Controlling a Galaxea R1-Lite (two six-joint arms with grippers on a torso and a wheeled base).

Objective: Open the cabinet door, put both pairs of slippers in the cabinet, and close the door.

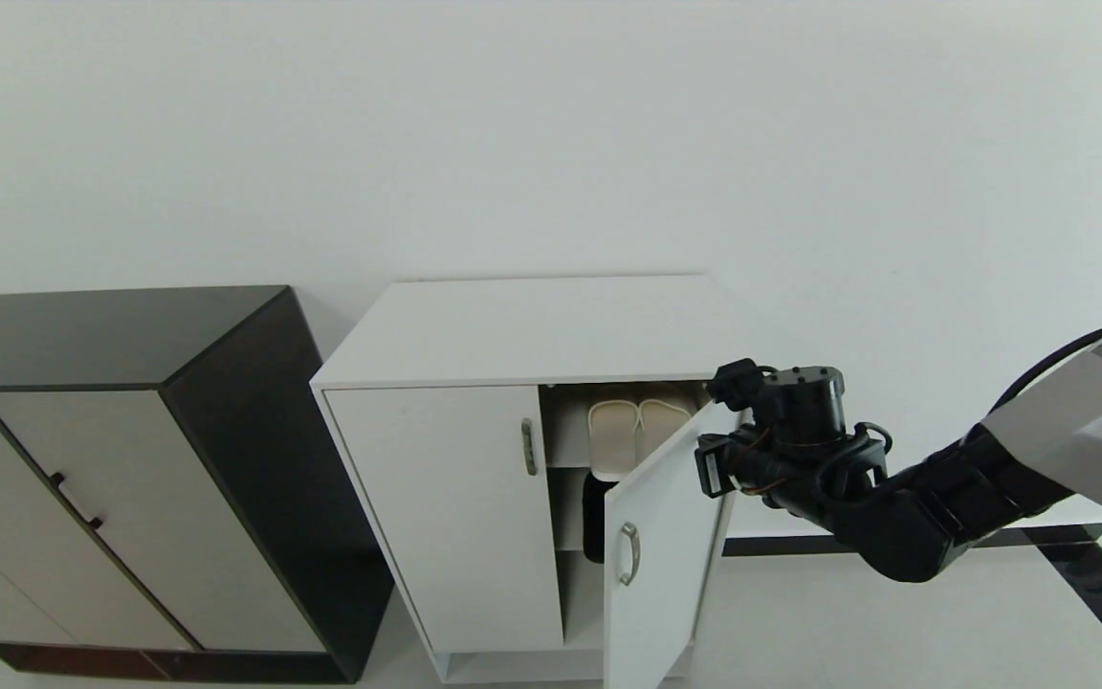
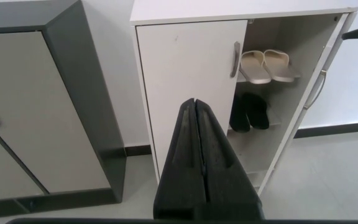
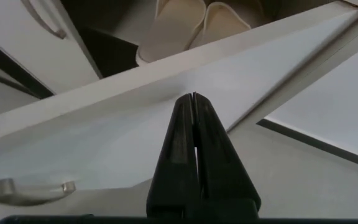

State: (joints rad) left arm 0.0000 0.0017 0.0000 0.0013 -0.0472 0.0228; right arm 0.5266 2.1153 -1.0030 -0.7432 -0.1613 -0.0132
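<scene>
**Status.** White cabinet (image 1: 532, 330): right door (image 1: 661, 565) about half swung out, left door (image 1: 446, 517) shut. The beige slippers (image 1: 613, 435) are on the top shelf and the black slippers (image 2: 249, 112) on the shelf below, so both pairs are inside. Judgement: only the closing step is left.

**Key relation (head view).** Your right gripper (image 3: 194, 99) sits at the right door's upper hinge-side corner, on the outer face.
- The panel runs away from it toward 7 o'clock, long axis vertical. The free edge and handle (image 1: 628, 553) are at the far end of that line.
- The cabinet opening lies at about 9 o'clock from the gripper.
- The right arm is much the nearer. The left gripper (image 2: 195, 104) hangs well back from the cabinet front, facing the left door.

**Grippers.**
- Right: fingers pressed together with nothing between them. The tips are just beside the door's top edge; I cannot tell whether they touch it.
- Left: likewise clenched and empty.

**Next move (judgement).** Push the outer face toward 10 o'clock.
- So near the hinge you get little leverage, so you will likely need a contact point nearer the free edge.
- Risks: the closed tips could slide over the top edge, or the door could bounce back off the frame.
- The beige pair looks clear of the door's sweep. The black pair is partly hidden behind the door, so check it from the left wrist view.
</scene>
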